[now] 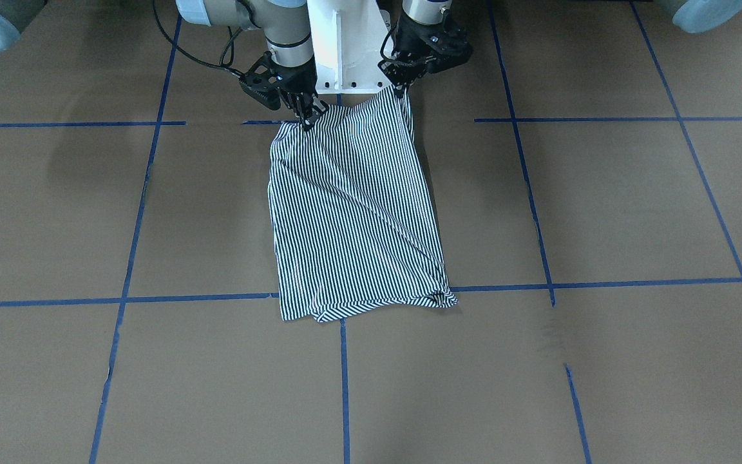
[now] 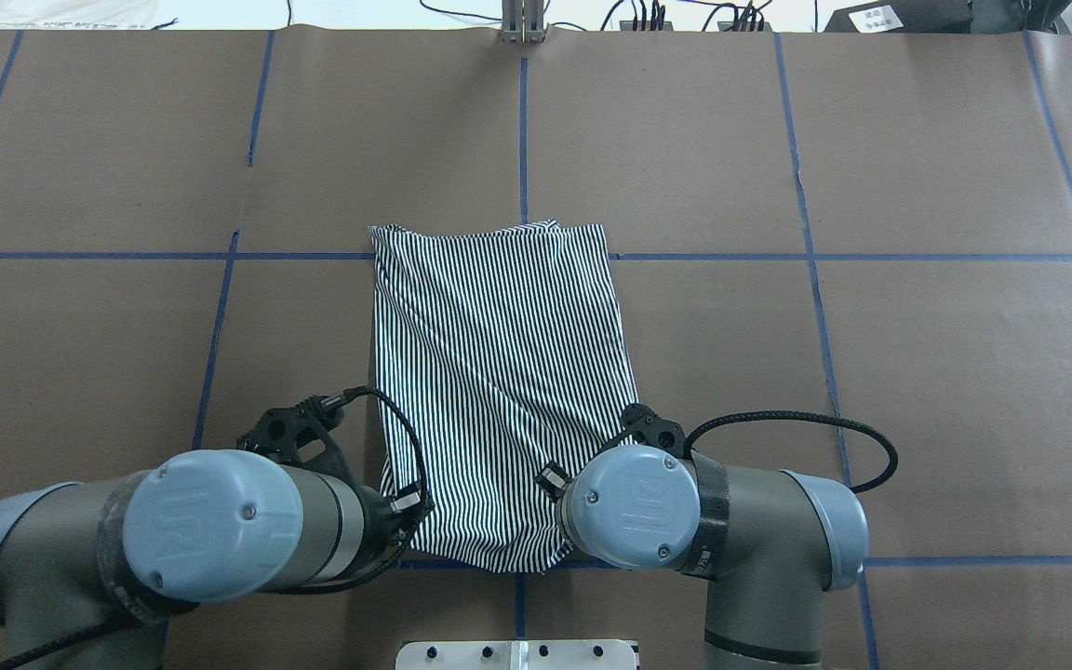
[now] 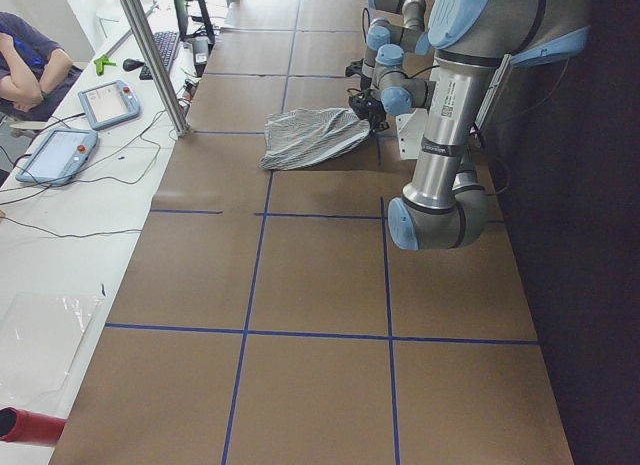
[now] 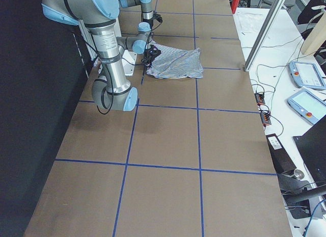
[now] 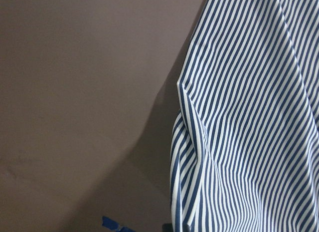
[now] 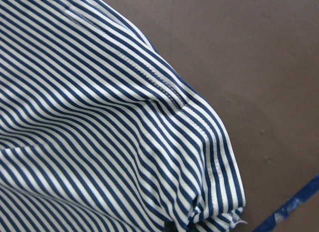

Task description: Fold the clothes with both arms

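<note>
Thin-striped navy-and-white shirt (image 1: 351, 212) lay on brown taped table (image 1: 603, 206), black left gripper (image 1: 402, 89) and black right gripper (image 1: 308, 118) each clamped a robot-side corner.

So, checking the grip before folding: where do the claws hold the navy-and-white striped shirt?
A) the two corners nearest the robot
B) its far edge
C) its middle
A: the left claw and right claw each pinch a corner of the navy-and-white striped shirt at its robot-side edge.

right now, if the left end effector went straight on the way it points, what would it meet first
The striped shirt: the left end effector points down, pinching its corner. Past that, likely the brown table; the gap is unclear.
</note>
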Motion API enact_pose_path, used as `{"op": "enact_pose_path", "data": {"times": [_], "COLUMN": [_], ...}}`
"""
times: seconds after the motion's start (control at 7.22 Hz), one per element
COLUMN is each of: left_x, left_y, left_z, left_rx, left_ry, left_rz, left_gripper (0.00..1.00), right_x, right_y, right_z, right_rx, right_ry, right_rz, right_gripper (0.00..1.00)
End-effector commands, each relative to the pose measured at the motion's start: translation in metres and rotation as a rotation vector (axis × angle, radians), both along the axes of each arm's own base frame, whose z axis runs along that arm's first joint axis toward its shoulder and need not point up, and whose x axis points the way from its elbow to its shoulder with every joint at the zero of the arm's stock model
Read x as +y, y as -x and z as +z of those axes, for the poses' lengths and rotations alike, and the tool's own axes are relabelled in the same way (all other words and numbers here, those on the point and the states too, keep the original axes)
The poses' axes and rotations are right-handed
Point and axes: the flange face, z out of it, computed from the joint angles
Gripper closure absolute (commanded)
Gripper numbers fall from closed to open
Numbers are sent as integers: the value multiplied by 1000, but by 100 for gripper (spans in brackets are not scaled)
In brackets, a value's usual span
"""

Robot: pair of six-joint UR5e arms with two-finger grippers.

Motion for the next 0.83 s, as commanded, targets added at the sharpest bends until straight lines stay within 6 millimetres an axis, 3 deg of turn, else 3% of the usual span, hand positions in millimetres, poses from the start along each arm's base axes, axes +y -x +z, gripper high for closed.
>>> {"op": "enact_pose_path", "data": {"times": [0.0,0.14,0.28,0.69], "left_x": [37,36,29,-60], "left_y": [-3,2,12,65], "left_z": [-8,-12,-17,-30], "left_rx": [9,20,37,73], "left_ry": [6,7,3,22], "left_rz": [64,64,49,-115], "left_gripper": [100,100,100,100], "right_x": [22,25,15,-78], "right_y": [-8,-5,-5,-50], "right_z": [-16,-15,-14,-32], "right_rx": [-50,-48,-43,-67], "right_ry": [52,54,32,-114], "right_rz": [-82,-88,-72,-22], "right_gripper": [100,100,100,100]}}
